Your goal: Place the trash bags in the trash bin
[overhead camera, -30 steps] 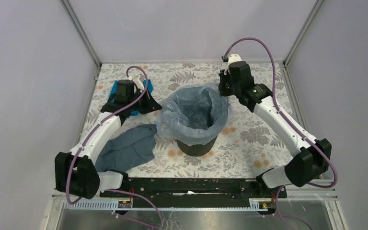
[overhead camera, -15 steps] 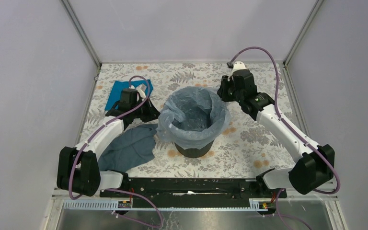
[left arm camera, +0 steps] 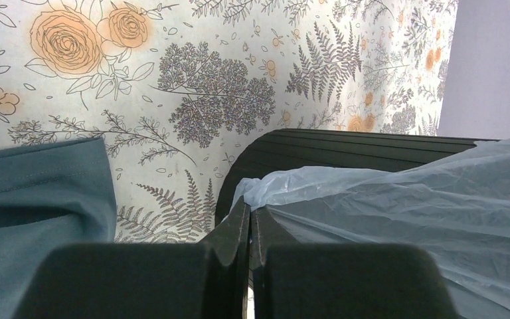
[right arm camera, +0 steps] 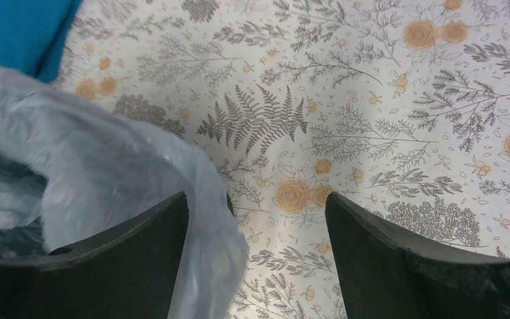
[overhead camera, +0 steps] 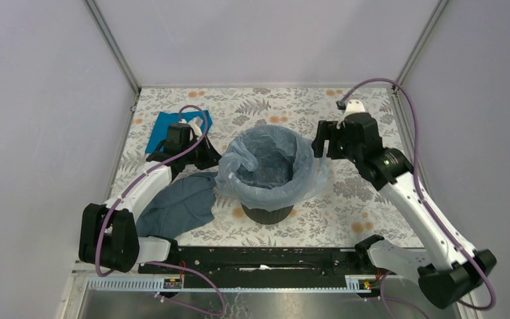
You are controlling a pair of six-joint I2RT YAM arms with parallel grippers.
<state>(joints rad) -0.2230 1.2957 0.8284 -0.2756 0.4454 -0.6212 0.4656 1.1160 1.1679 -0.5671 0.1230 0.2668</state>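
Note:
The pale blue trash bag [overhead camera: 260, 189] lines the black trash bin [overhead camera: 269, 212] at the table's middle, its edge folded down over the rim. My left gripper [overhead camera: 214, 159] is at the bin's left side, shut on a bunched corner of the bag [left arm camera: 272, 187] against the bin's black wall [left arm camera: 345, 149]. In its wrist view the left gripper [left arm camera: 250, 214] shows both jaws pressed together on the film. My right gripper [overhead camera: 320, 141] is just right of the rim. This right gripper [right arm camera: 257, 206] is open, and the bag [right arm camera: 93, 159] hangs loose beside its left finger [right arm camera: 139, 246].
A dull grey-blue cloth [overhead camera: 176, 203] lies crumpled left of the bin, under the left arm. A bright teal folded cloth [overhead camera: 163, 126] lies at the far left. The floral table cover [overhead camera: 365, 193] ends at metal frame posts on both sides.
The right gripper opened, let go of the bag and moved right. The bag's raised edge came down over the rim. The left arm drew nearer, still gripping.

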